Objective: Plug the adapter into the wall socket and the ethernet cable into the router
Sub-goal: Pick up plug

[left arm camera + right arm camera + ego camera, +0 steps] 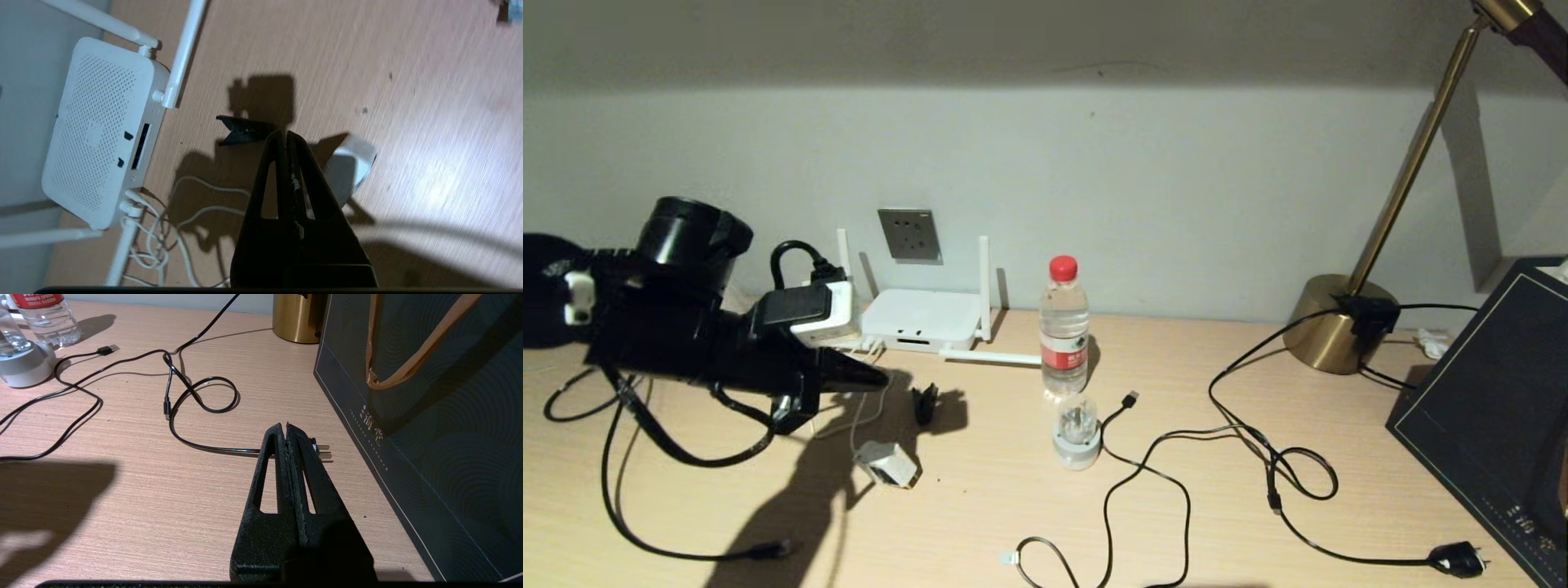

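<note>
Currently my left gripper [870,377] clenched, empty, above one adapter [888,464] on desk; my right gripper [285,428] clenched, empty; one router [921,319], four antennas, below one wall socket [909,234]; one water bottle [1064,327].

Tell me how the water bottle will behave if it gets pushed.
The water bottle stands tall and narrow on the desk, so a push high up would probably tip it. It looks nearly full, so likely fairly heavy for its size. Being round, it would probably roll once down.
</note>
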Tool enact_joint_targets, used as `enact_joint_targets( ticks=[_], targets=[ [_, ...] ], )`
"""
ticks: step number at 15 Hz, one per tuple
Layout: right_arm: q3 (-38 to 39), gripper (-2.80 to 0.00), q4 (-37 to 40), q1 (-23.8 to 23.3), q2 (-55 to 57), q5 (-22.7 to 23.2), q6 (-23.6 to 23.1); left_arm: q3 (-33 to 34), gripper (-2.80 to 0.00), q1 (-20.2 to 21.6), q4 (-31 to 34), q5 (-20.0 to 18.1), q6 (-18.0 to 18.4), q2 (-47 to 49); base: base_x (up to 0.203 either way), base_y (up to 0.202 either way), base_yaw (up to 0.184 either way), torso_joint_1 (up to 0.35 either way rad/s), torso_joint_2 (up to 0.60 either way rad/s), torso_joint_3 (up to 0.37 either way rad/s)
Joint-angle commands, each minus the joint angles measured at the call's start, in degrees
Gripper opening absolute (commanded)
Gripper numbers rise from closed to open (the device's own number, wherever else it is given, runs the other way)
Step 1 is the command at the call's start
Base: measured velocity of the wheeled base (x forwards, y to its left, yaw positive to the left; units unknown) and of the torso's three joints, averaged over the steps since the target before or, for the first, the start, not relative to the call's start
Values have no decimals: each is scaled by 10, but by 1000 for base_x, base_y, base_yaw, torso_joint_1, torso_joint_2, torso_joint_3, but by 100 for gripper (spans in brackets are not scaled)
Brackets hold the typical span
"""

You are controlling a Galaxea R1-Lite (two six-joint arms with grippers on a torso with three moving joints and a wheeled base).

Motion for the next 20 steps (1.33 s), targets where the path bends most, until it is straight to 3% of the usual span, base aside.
enact_joint_targets(
  ticks=[1, 3, 4, 5, 8, 9, 13, 20],
  targets=[
    [0, -280, 0, 0, 1, 0, 0, -100, -280, 5, 147, 3, 115, 52, 0, 0, 0, 0, 0, 0],
    [0, -280, 0, 0, 1, 0, 1, -198, -280, 6, 287, 35, 210, 80, 0, 0, 0, 0, 0, 0],
    [0, -280, 0, 0, 1, 0, 0, -238, -280, 5, 337, 72, 247, 96, 0, 0, 0, 0, 0, 0],
    [0, -280, 0, 0, 1, 0, 1, -257, -280, 4, 360, 105, 269, 114, 0, 0, 0, 0, 0, 0],
    [0, -280, 0, 0, 1, 0, 0, -269, -280, -18, 357, 101, 278, 121, 0, 0, 0, 0, 0, 0],
    [0, -280, 0, 0, 1, 0, 0, -269, 0, -24, 363, 101, 279, 121, 0, 0, 0, 0, 0, 0],
    [0, -280, 0, 0, 1, 0, 0, -270, 0, -47, 365, 99, 275, 136, 0, 0, 0, 0, 0, 0],
    [0, -280, 0, 0, 1, 0, 0, -256, 0, -48, 372, 98, 255, 162, 0, 0, 0, 0, 0, 0]
  ],
)
